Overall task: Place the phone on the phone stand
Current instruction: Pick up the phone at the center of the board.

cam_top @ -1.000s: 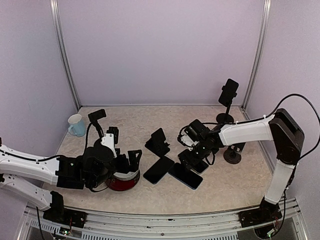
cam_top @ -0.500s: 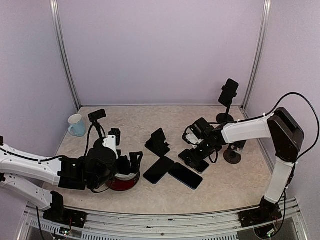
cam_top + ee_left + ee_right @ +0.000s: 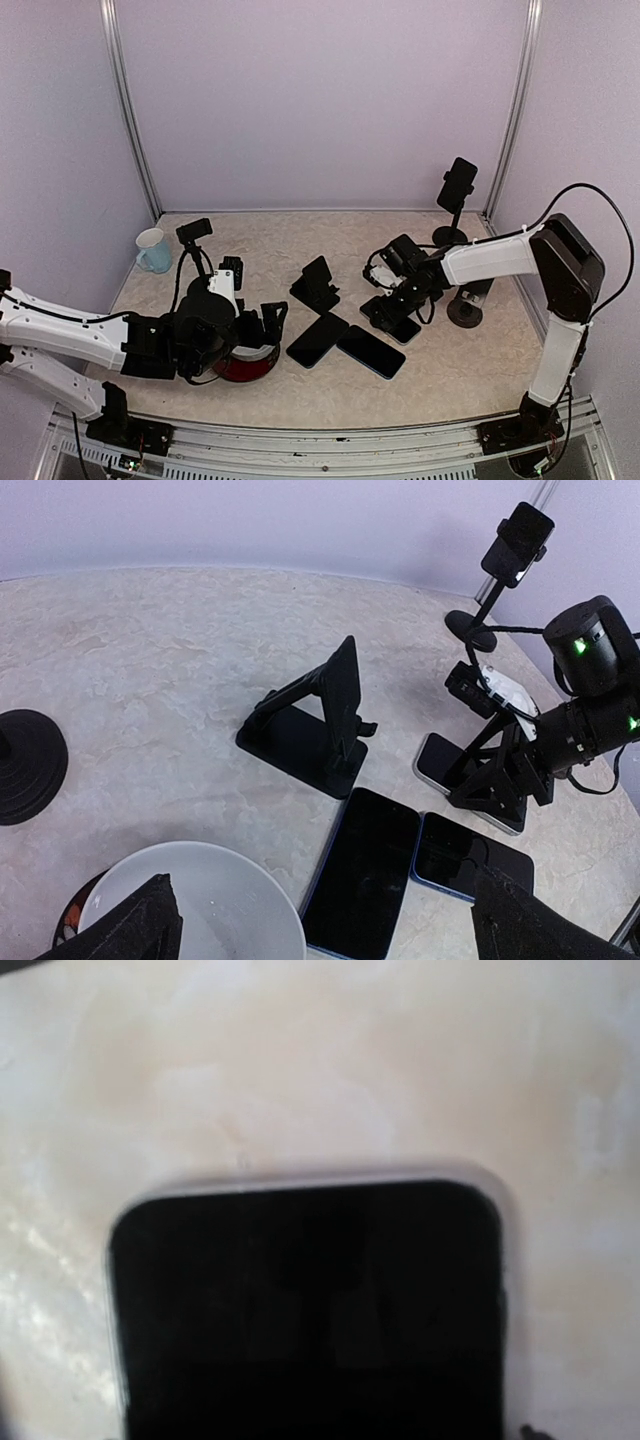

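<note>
One phone (image 3: 305,1300) lies flat directly under right pincer (image 3: 386,312).

No text, label, brand or number can be read in any view. The phone (image 3: 310,1310) under the right wrist camera shows only a dark, blank screen (and a blurred one). A reddish patch on the outside of the bowl (image 3: 200,900) is too small to read.

Lab test cell: plain lilac walls (image 3: 320,100), aluminium frame posts (image 3: 134,120).
</note>
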